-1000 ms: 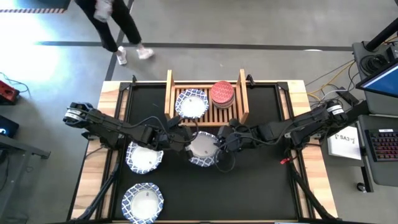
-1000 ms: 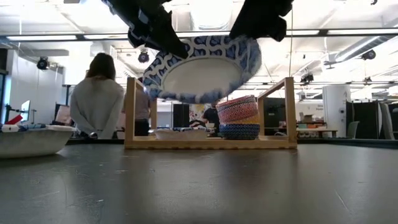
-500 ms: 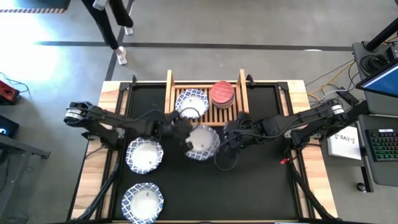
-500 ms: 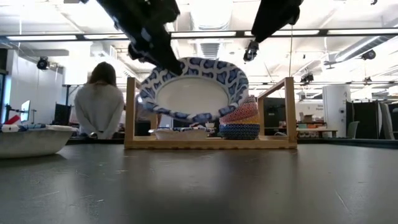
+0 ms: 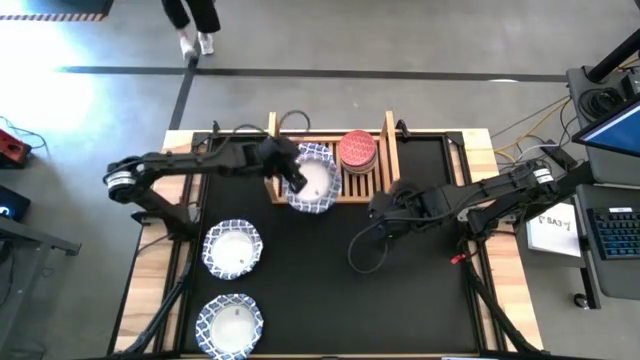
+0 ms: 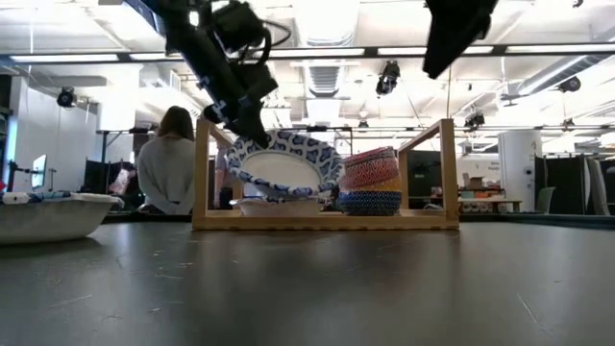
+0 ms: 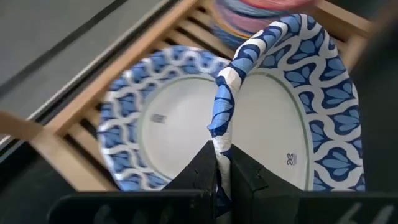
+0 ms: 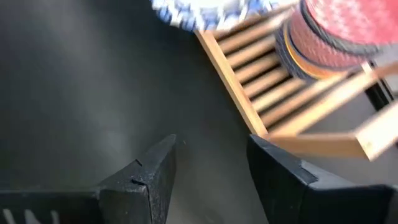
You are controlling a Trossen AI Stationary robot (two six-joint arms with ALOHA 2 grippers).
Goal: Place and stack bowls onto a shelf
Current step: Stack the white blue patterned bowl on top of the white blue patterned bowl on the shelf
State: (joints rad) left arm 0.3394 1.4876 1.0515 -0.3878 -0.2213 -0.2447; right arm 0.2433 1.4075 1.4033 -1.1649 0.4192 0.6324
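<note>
A white bowl with a blue patterned rim [image 5: 313,186] hangs tilted over the left half of the wooden shelf [image 5: 382,185], with my left gripper [image 5: 286,168] shut on it. Under it another blue-rimmed bowl [image 7: 149,124] rests on the shelf's slats. A stack of small bowls, red on top [image 5: 357,150], stands in the shelf's right half. Two more blue-rimmed bowls [image 5: 232,250] [image 5: 230,325] sit on the table at the near left. My right gripper [image 5: 385,207] hovers open, in front of the shelf's right end, holding nothing. My left gripper pinches the held bowl's rim [image 7: 219,118] between its two fingers [image 7: 205,168], one inside the bowl and one outside. The fingers come slanting down from the table's left. The bowl is lifted clear and tilted, its gripped side highest [image 6: 248,135], just above the bowl in the shelf.
The shelf's two upright side boards [image 6: 202,173] [image 6: 446,173] flank the bowls. A cable [image 5: 362,250] on my right arm loops in the air beside my right gripper. A person sits beyond the far edge [image 6: 168,163]; another walks past [image 5: 195,25]. A laptop and papers lie to the right [image 5: 610,225].
My left gripper has swung toward the table's far edge, carrying the bowl from mid-table to above the shelf's left half; the bowl has tipped further. My right gripper has come off the bowl's right rim and drawn back toward the right, rising a little.
</note>
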